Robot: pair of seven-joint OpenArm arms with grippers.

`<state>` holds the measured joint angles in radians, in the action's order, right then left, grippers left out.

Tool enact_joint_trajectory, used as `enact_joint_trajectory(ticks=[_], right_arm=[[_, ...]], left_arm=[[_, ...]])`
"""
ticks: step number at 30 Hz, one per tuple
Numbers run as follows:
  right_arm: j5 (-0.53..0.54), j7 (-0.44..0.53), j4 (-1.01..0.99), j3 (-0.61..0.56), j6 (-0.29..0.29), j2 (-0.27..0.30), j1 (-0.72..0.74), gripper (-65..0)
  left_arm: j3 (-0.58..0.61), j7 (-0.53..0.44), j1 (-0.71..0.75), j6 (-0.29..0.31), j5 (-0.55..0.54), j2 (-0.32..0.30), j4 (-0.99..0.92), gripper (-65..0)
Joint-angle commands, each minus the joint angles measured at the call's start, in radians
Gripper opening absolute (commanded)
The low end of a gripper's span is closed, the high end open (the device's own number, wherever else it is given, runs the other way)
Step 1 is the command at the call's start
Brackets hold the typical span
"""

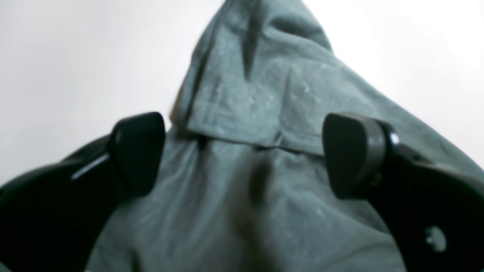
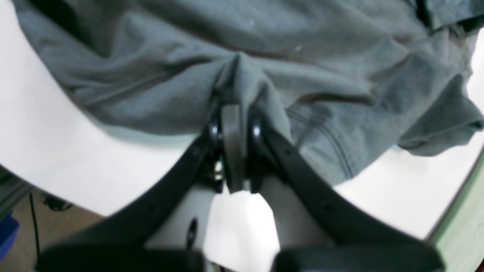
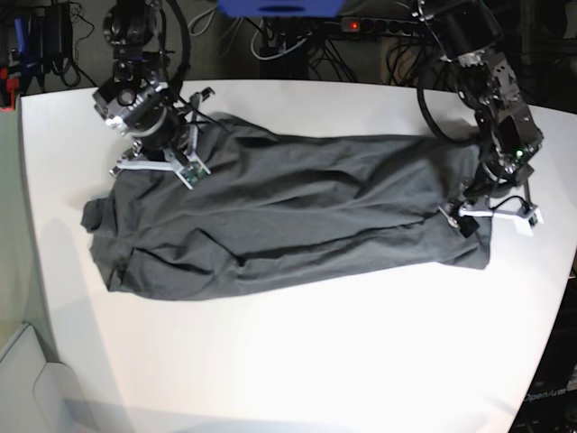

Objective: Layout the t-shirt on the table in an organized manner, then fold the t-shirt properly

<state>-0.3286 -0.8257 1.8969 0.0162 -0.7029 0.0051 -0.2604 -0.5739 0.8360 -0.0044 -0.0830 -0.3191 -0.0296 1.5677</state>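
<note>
White table (image 3: 297, 352), bare along the near edge. T-shirt (image 3: 288, 225) stretched lengthwise across the middle, roughly flat but creased, one end bunched. Farther back, right gripper (image 2: 234, 96) pinched tight on a ridge of cloth; left gripper (image 1: 244, 155) jaws wide apart over the hem, gripping nothing. Judgement: layout mostly done, smoothing remains; no fold started yet.
</note>
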Motion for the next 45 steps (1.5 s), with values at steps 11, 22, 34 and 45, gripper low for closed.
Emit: enact_joint_trajectory(ticks=[11, 22, 34, 45], right_arm=[[0.004, 0.015, 0.008, 0.001, 0.005, 0.002, 0.009, -65.0], [0.004, 0.018, 0.008, 0.0, 0.005, 0.016, 0.016, -65.0], [0.004, 0.016, 0.005, 0.0, 0.005, 0.016, 0.029, -65.0], [0.004, 0.016, 0.005, 0.0, 0.005, 0.016, 0.031, -65.0]], left_arm=[[0.005, -0.027, -0.05, 0.002, -0.007, 0.026, -0.033, 0.0], [-0.001, -0.019, -0.041, 0.001, -0.007, 0.03, -0.029, 0.0], [-0.001, -0.03, -0.021, 0.001, -0.007, 0.032, -0.037, 0.0], [-0.002, -0.033, -0.073, 0.001, -0.007, 0.032, -0.057, 0.0]])
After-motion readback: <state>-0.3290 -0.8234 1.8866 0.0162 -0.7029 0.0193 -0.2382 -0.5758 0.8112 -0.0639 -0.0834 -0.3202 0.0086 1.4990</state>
